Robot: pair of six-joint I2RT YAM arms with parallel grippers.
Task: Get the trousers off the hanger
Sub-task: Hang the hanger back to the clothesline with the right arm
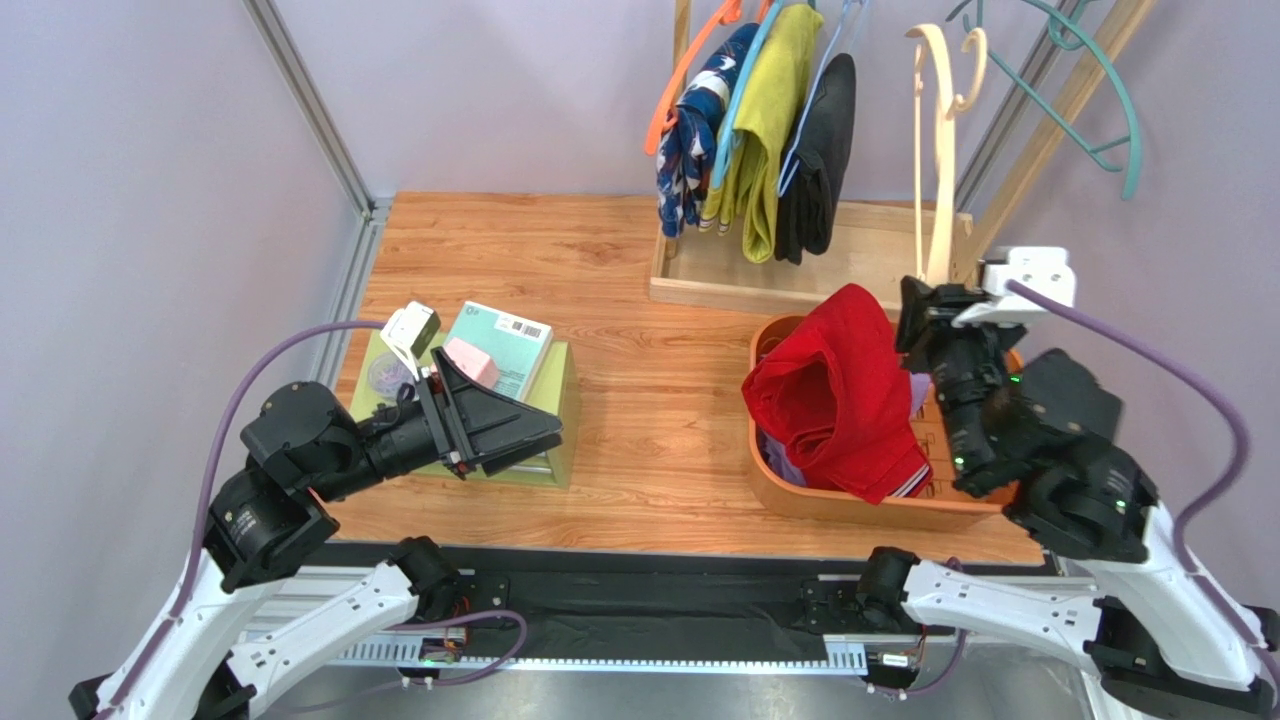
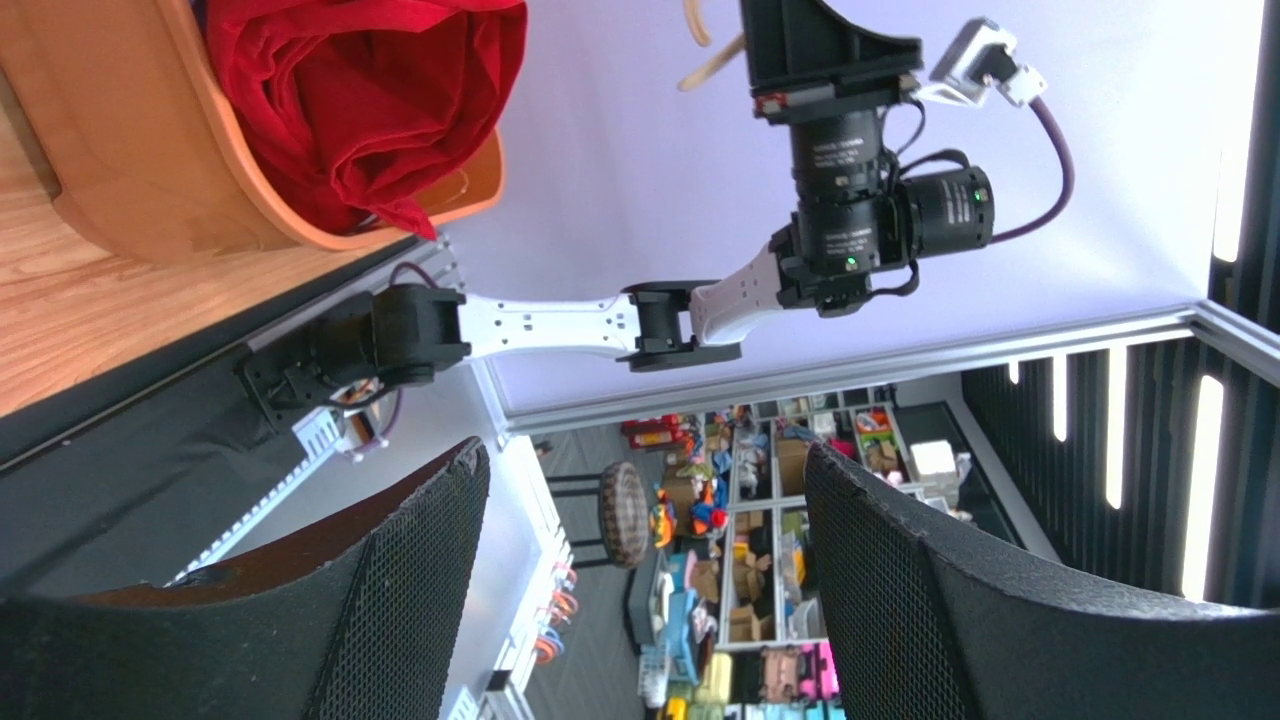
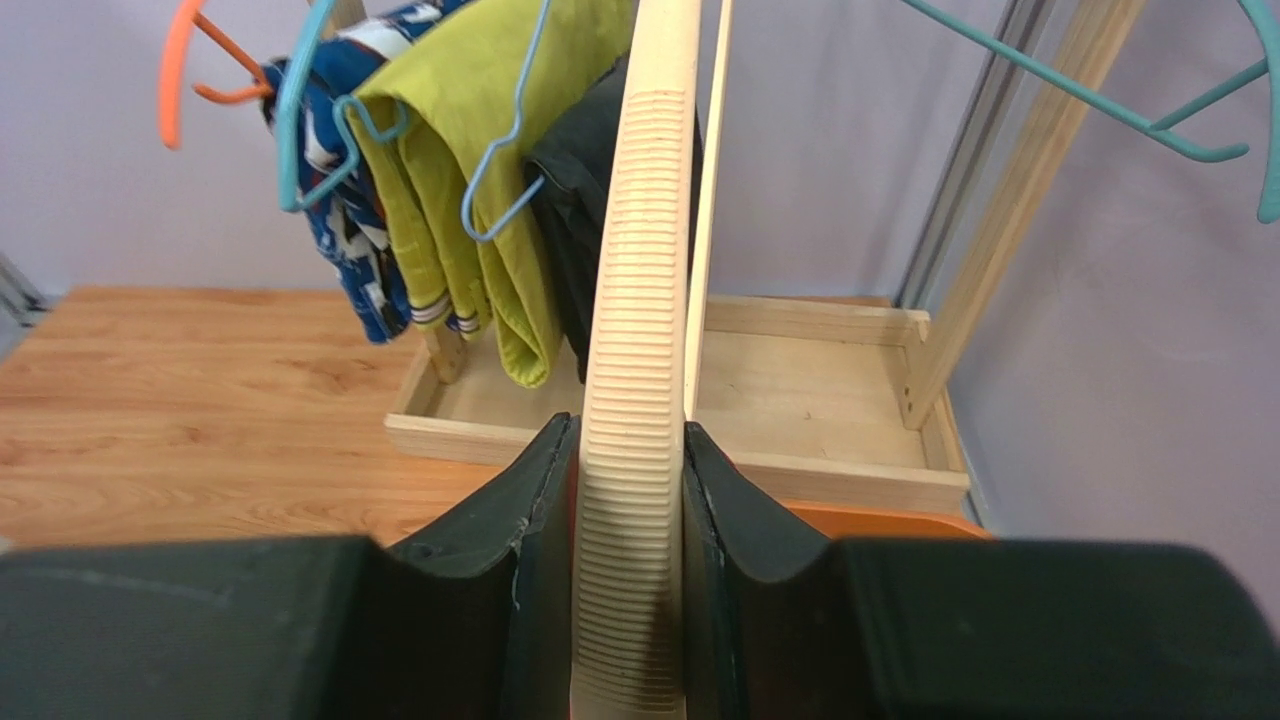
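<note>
Red trousers (image 1: 837, 387) (image 2: 361, 90) lie heaped in the orange basket (image 1: 842, 503) (image 2: 135, 165), with a bit of lilac cloth (image 1: 918, 395) beside them. My right gripper (image 1: 924, 308) (image 3: 631, 495) is shut on a bare cream hanger (image 1: 941, 143) (image 3: 639, 300), held upright above the basket's far right corner. Navy patterned trousers (image 1: 694, 143) (image 3: 338, 225), yellow-green trousers (image 1: 769, 128) (image 3: 466, 180) and black trousers (image 1: 819, 158) (image 3: 579, 210) hang on hangers at the rack. My left gripper (image 1: 526, 428) (image 2: 646, 458) is open and holds nothing, high at the left.
A green box (image 1: 553, 405) with a teal book (image 1: 504, 342) and a pink block (image 1: 470, 360) lies under the left gripper. The rack's wooden base tray (image 1: 872, 255) (image 3: 812, 405) stands behind the basket. A bare teal hanger (image 1: 1104, 90) (image 3: 1082, 90) hangs at the far right.
</note>
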